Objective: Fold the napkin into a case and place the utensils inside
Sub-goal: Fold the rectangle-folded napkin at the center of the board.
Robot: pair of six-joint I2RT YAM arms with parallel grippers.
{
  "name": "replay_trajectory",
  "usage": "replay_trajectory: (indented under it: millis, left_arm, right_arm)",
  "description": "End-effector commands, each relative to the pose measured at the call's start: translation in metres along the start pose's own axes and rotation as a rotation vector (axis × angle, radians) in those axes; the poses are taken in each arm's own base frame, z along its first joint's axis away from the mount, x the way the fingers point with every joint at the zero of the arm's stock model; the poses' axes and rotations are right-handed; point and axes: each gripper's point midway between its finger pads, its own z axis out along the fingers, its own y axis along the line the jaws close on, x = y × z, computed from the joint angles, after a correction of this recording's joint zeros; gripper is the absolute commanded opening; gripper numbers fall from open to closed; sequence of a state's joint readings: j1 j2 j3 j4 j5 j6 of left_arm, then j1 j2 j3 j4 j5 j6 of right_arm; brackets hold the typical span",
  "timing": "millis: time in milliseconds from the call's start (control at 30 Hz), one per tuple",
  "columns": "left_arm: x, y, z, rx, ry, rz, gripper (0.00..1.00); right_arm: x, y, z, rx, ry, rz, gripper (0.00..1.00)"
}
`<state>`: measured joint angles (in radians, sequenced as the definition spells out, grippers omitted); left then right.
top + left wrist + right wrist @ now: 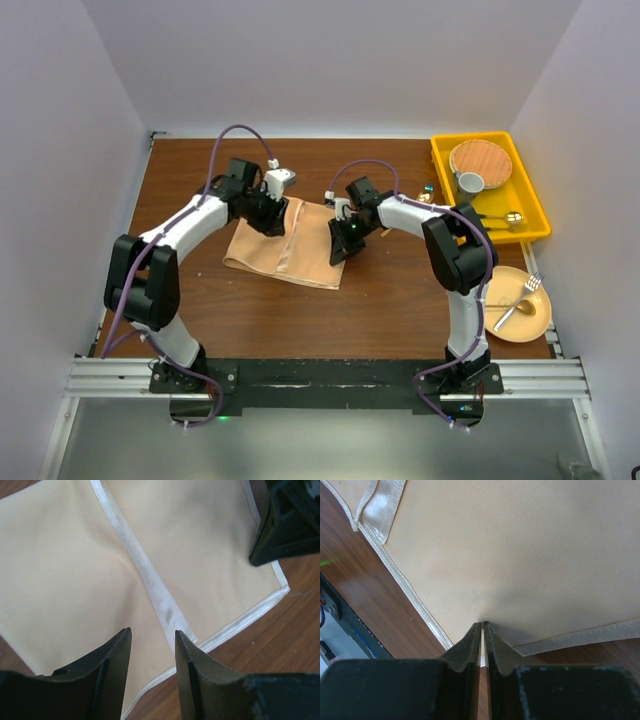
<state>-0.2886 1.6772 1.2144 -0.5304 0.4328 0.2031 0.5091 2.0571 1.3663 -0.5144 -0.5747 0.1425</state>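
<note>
The peach satin napkin (272,256) lies on the table as a broad folded rectangle, with a shiny hem (150,580) running across its upper layer. No narrow case is in view. My left gripper (271,221) hovers part open over the napkin's middle, and its jaws (152,632) hold nothing. My right gripper (339,247) is shut on the napkin's right edge (483,624), with the cloth (520,545) pinched between its tips. A silver fork (529,289) and a gold spoon (509,316) lie on a yellow plate (536,322) at the right.
A yellow tray (530,195) at the back right holds a round wood-toned plate (480,159), a grey cup (470,183) and another spoon (505,217). The right gripper's black body (290,525) looms at the top right of the left wrist view. White walls enclose the table.
</note>
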Motion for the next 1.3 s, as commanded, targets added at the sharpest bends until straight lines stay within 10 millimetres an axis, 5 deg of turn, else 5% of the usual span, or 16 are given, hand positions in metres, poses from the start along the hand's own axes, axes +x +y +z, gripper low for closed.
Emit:
replay_trajectory:
  millis: [0,467,733,1067,1267]
  left_arm:
    - [-0.017,0.011,0.019,-0.115,-0.06,-0.067,0.45]
    - [0.012,0.003,0.064,-0.178,0.047,-0.031,0.45]
    - [0.023,0.009,0.073,-0.218,0.082,0.002,0.42]
    - [0.005,0.004,0.073,-0.193,0.049,0.011,0.03]
    - [-0.021,-0.002,0.065,-0.177,-0.001,-0.03,0.0]
  right_arm:
    - [0.004,-0.008,0.008,0.035,-0.001,0.003,0.11]
    - [0.004,-0.009,0.012,0.034,0.009,0.006,0.11]
    - [0.005,-0.009,0.014,0.03,0.012,0.012,0.11]
    - [0.006,-0.009,0.014,0.027,0.011,0.014,0.11]
    - [0.007,-0.01,0.016,0.028,0.012,0.018,0.11]
